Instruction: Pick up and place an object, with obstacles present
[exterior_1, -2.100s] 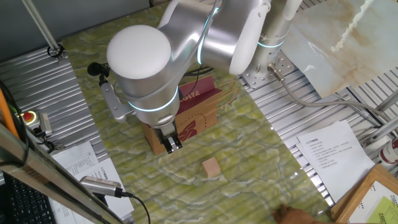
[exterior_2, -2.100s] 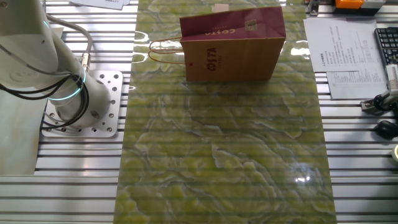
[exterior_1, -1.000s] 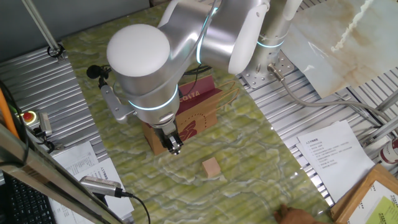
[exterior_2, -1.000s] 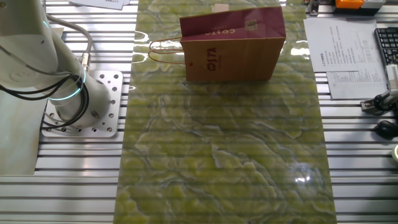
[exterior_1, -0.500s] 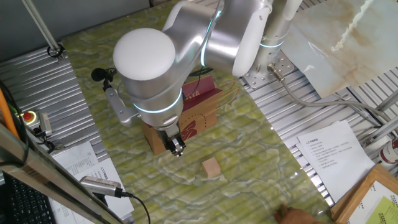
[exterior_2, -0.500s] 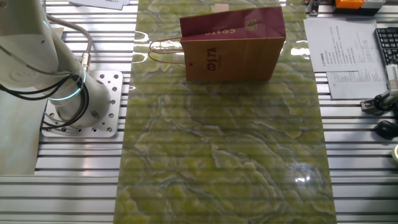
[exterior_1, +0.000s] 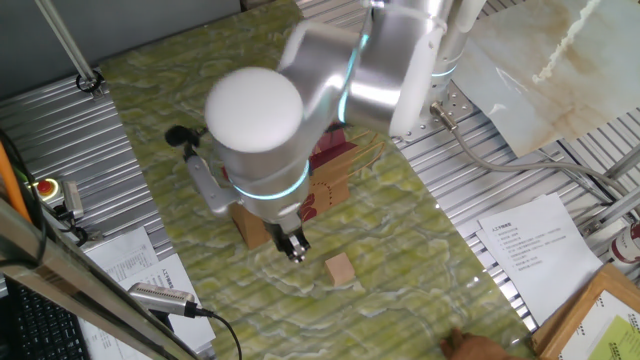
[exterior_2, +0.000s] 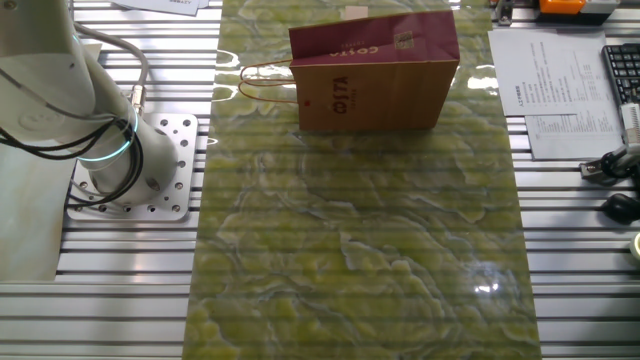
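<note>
the claw has shifted over the last two seconds: it was hanging in front of the lower face of the paper bag, and now it sits clear of the bag's bottom corner, lower and nearer the wooden cube. the arm's big white joint has swung the same way and now hides more of the bag.

claw state: we cannot tell. the two dark fingers look close together and motion blur smears the tips; nothing seems to be between them.

the cube lies on the green marbled bench, just beside the claw on the side away from the bag, apart from it and not touched. the bag stands behind the claw, near but no longer directly behind the fingertips.

the other fixed view shows the bag standing upright on the bench with its handles out to one side, exactly as it was two seconds ago; the claw is not in that frame, but the cube's top shows behind the bag.

our reading: the approach to the cube is under way and the bag has been passed without being disturbed. the pick is not yet done. we judge the claw needs to end up over the cube with fingers spread wide enough to straddle it. risk: the wrist is bulky and close to the bag, so a swing back could clip it.
</note>
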